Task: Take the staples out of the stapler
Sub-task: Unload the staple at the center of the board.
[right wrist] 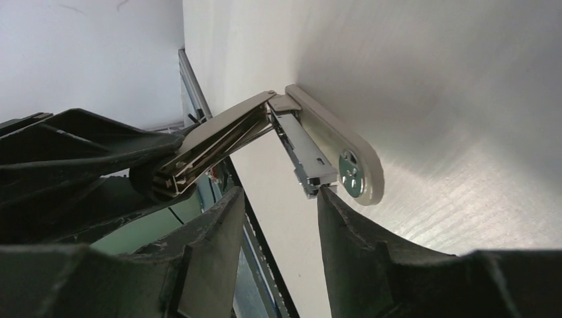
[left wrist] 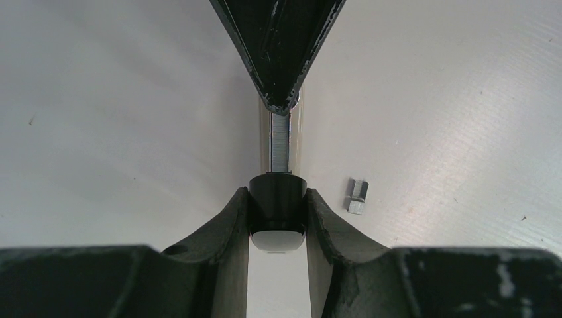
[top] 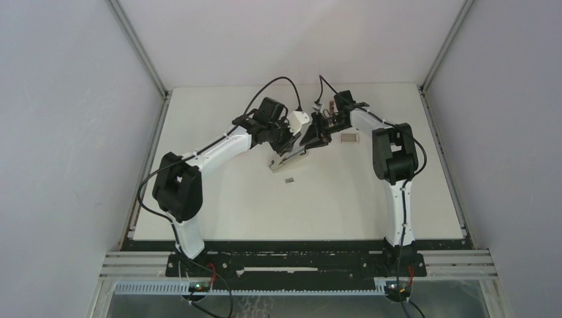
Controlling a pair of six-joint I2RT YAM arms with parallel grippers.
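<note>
The stapler [top: 288, 161] lies open mid-table, silver base down. My left gripper [top: 292, 144] is shut on its black end [left wrist: 277, 205], which sits tight between both fingers. A row of staples [left wrist: 280, 142] shows in the metal channel beyond. In the right wrist view the stapler's base [right wrist: 361, 156] lies flat, the channel [right wrist: 301, 152] is tilted up and the top arm [right wrist: 219, 139] is swung open. My right gripper [right wrist: 278, 195] is open, and one fingertip [right wrist: 323, 197] touches the channel's front end. A short loose strip of staples [left wrist: 356, 196] lies on the table beside the stapler.
A small pink-and-white box [top: 349, 138] lies right of the grippers. The loose strip also shows in the top view [top: 289, 179], in front of the stapler. Grey walls enclose the white table [top: 331, 205].
</note>
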